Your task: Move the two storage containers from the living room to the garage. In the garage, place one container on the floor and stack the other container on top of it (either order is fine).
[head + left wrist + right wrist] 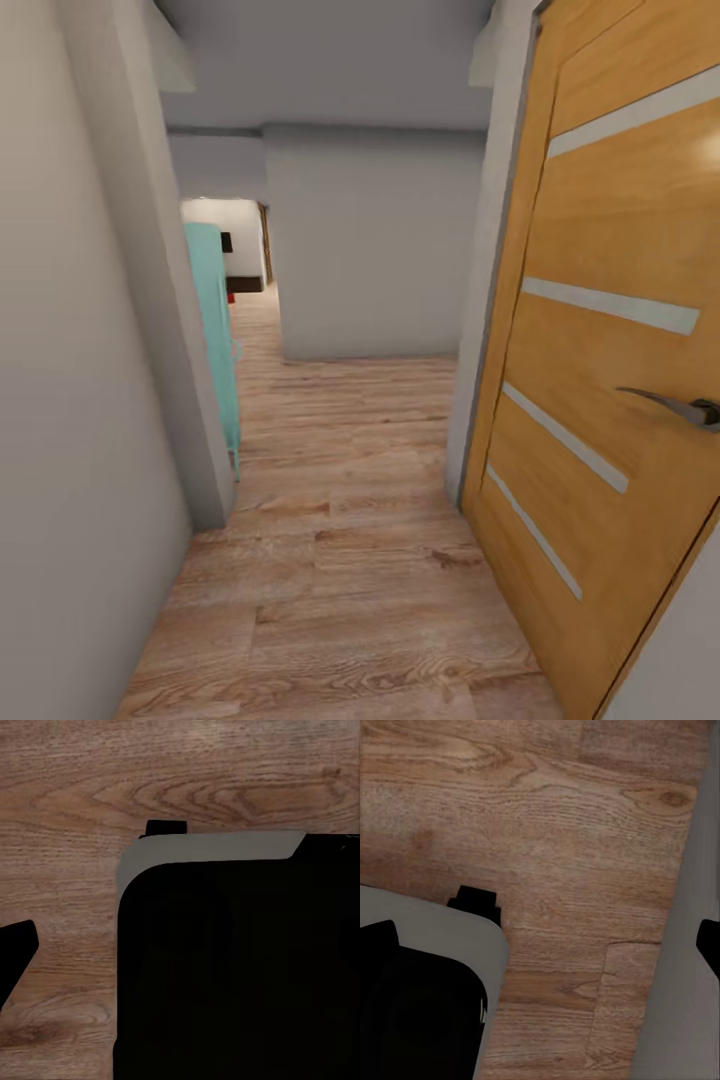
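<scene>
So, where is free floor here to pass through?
Bare wood floor runs ahead between the grey wall and the open wooden door. It narrows farther on beside the turquoise cabinet, where the far grey wall blocks the way straight ahead.

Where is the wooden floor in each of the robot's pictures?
Head view: the light wood plank floor runs down the hallway, between the grey wall and the orange wooden door.
Left wrist view: the planks lie behind the robot's dark base.
Right wrist view: the planks lie beside the base.
Shared landmark: the wood grain itself.
</scene>
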